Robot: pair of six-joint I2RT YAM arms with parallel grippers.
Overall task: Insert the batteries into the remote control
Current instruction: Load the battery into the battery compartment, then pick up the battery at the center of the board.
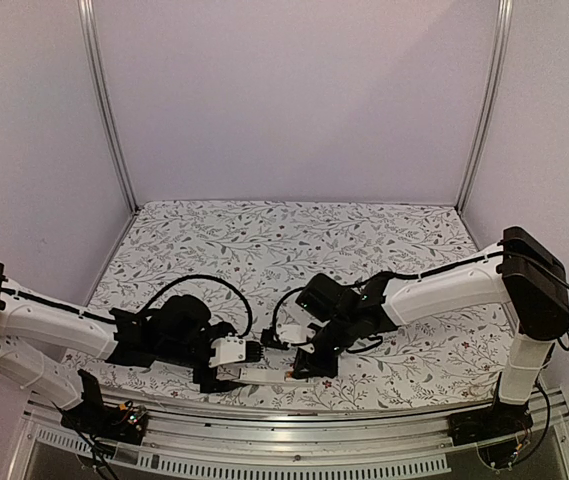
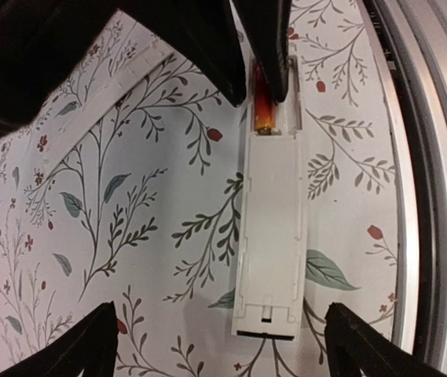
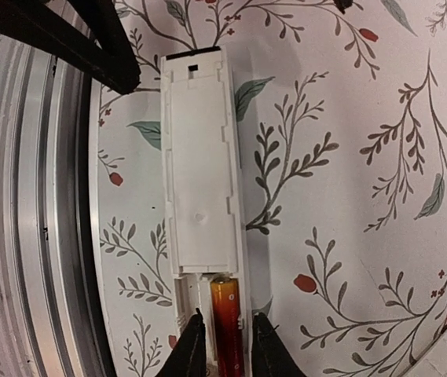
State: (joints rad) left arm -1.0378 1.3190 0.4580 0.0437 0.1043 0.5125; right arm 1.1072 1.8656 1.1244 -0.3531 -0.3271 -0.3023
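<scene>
The remote control (image 1: 264, 376) lies at 6 o'clock on the worktop (image 1: 294, 240). A battery (image 3: 227, 322) sits in its 3 o'clock end. The right pincer (image 3: 227, 345) sits around it, probably guiding it in; I cannot tell if it squeezes. The left pincer (image 2: 221, 334) is wide open around the other end, likely to steady it.

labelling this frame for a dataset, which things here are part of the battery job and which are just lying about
Job: remote control, back open; battery in its bay; right pincer flanking the battery; left pincer open over the remote.
Lying about: floral cloth; metal rail at the table edge.
</scene>
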